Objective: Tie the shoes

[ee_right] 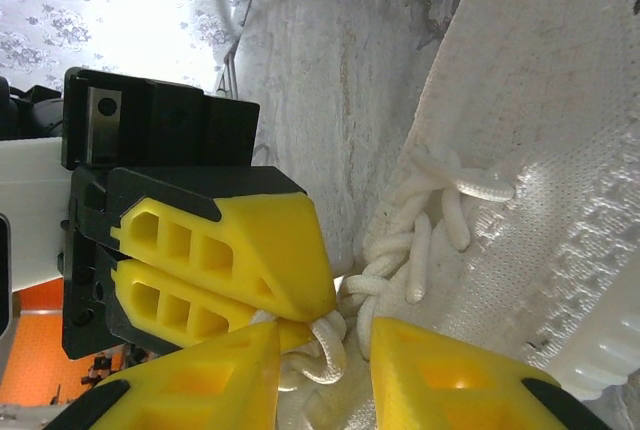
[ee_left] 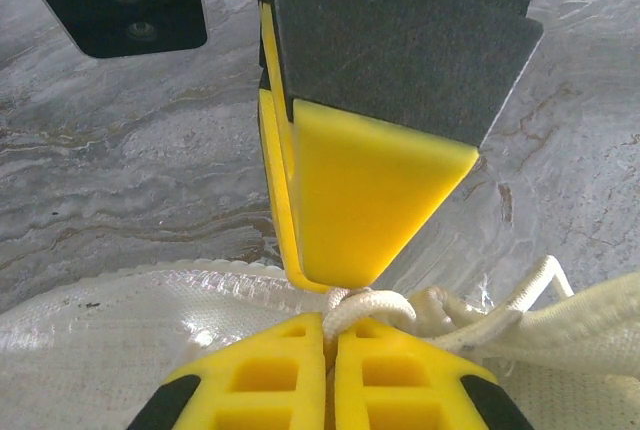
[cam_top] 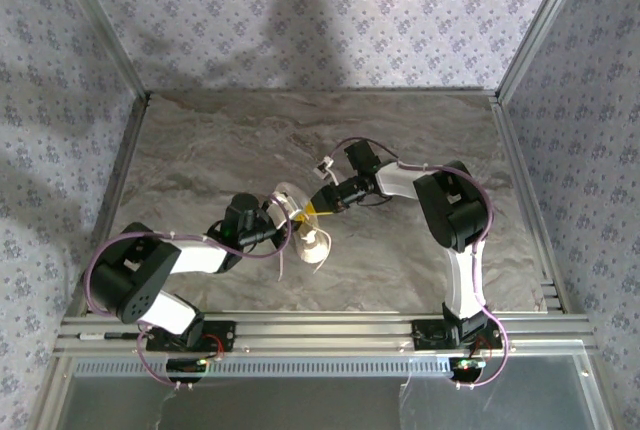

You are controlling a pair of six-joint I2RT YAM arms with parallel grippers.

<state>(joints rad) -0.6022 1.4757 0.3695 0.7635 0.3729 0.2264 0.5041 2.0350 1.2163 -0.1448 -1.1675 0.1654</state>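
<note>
The sneaker is lying mid-table between the arms. The left gripper is clenching a lace, likely keeping tension, while the right gripper is gaping around it, seemingly ready to regrip.

No legible text, label, brand, number or sign on anything in view.

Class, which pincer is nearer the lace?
Left. The left pincer is clamped shut on the lace. The right pincer meets it tip to tip, jaws open either side of the lace.
</note>
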